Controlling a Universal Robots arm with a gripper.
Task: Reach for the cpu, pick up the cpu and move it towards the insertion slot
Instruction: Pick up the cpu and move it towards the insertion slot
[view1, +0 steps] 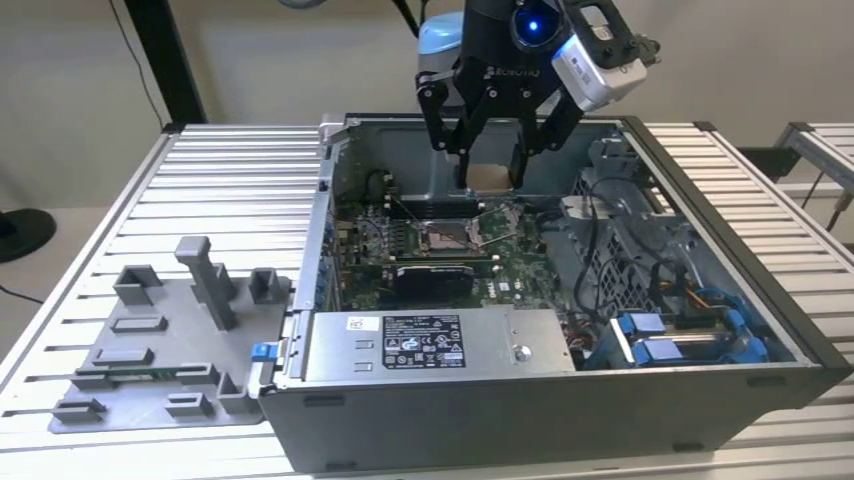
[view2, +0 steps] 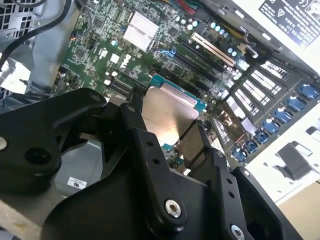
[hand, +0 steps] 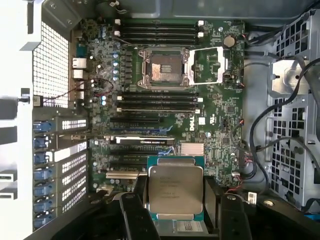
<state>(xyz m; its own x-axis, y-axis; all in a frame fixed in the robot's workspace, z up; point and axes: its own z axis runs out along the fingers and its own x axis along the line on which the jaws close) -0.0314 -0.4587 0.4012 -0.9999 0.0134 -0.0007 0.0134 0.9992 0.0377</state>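
So the gripper (hand: 176, 220) has the cpu (hand: 175, 190) clamped between its two black fingers (hand: 134, 220), one on each opposite edge, with the pale silver face showing flat and square in the first wrist view. In the second wrist view you get the same chip (view2: 167, 117) from a steeper angle, sticking out past the finger links with its edge over the board. Picked up and airborne, I'd say, not resting on anything.

The thing that matters is where the insertion slot (hand: 163, 68) sits relative to the cpu. In the first wrist view the socket is well apart from the chip, across a bank of black memory slots and a stretch of green motherboard (hand: 220, 115), and its metal load plate (hand: 209, 65) is flipped open just beside it (so the dark centre is exposed). Chip edges look roughly parallel to the socket frame, no obvious twist.

From the exterior view the gripper (view1: 490, 175) hangs inside the open computer case (view1: 747, 300), with the cpu (view1: 489, 177) above the socket (view1: 447, 237) and offset toward the near side of the case. The grey fixture tray (view1: 147, 330) sits outside the case, well away.
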